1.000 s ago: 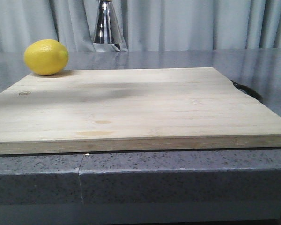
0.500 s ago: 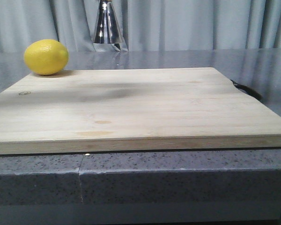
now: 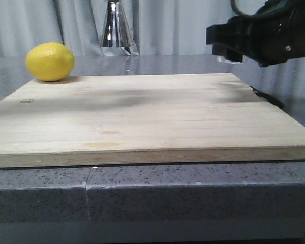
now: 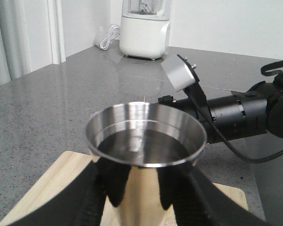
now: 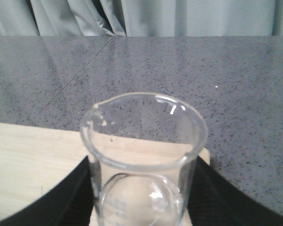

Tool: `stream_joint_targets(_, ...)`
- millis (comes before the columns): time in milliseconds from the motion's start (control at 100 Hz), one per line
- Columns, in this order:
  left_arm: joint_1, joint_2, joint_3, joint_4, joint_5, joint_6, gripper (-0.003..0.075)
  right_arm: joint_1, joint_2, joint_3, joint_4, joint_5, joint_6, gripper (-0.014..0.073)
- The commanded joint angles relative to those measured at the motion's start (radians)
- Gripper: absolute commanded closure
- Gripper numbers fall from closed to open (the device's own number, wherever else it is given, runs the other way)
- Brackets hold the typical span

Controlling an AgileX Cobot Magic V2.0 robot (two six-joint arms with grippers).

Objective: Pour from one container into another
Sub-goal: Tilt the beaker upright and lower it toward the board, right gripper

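The steel jigger stands upright between the black fingers of my left gripper, which is shut on it below the upper cup. A liquid surface shows inside that cup. In the front view only the jigger's lower cone shows, past the board's far edge, and the left gripper is out of frame. My right gripper is shut on the clear glass beaker, which stays upright over the board's edge and looks empty. The right arm hangs above the board's far right corner.
A wooden cutting board covers most of the grey counter. A yellow lemon lies at its far left corner. A white blender stands at the counter's back, seen in the left wrist view. Curtains hang behind.
The right arm has come into the front view from above and now hangs over the board's far right corner. The lemon and the jigger's cone have not moved.
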Motion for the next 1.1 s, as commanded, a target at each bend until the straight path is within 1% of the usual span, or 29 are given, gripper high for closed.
stream_joint_targets(0,0.003,-0.046,-0.025,-0.111,0.077,-0.002,0.0472,-0.007,-0.003,-0.023,-0.055,-0.133,0.014,0.0271)
stream_joint_targets(70,0.003,-0.046,-0.025,-0.111,0.077,-0.002,0.0472,-0.007,0.015,-0.023,-0.066,-0.156,0.014,0.0271)
stream_joint_targets(240,0.003,-0.046,-0.025,-0.111,0.077,-0.002,0.0472,-0.007,0.048,-0.023,-0.16,-0.201,0.014,0.0271)
stream_joint_targets(420,0.003,-0.046,-0.025,-0.111,0.077,-0.002,0.0472,-0.007,0.096,-0.023,-0.166,-0.256,0.014,0.0271)
stream_joint_targets(580,0.003,-0.046,-0.025,-0.111,0.077,-0.002,0.0472,-0.007,0.107,-0.023,-0.168,-0.254,0.014,0.0268)
stream_joint_targets(690,0.003,-0.046,-0.025,-0.111,0.077,-0.002,0.0472,-0.007,0.107,-0.023,-0.194,-0.247,0.014,0.0266)
stream_joint_targets(750,0.003,-0.046,-0.025,-0.111,0.077,-0.002,0.0472,-0.007,0.107,-0.023,-0.212,-0.237,0.014,0.0266)
stream_joint_targets(960,0.003,-0.046,-0.025,-0.111,0.077,-0.002,0.0472,-0.007,0.107,-0.023,-0.215,-0.202,0.014,0.0266)
stream_joint_targets(1020,0.003,-0.046,-0.025,-0.111,0.077,-0.002,0.0472,-0.007,0.107,-0.023,-0.215,-0.202,0.014,0.025)
stream_joint_targets(1090,0.003,-0.046,-0.025,-0.111,0.077,-0.002,0.0472,-0.007,0.107,-0.023,-0.215,-0.202,0.014,0.0196)
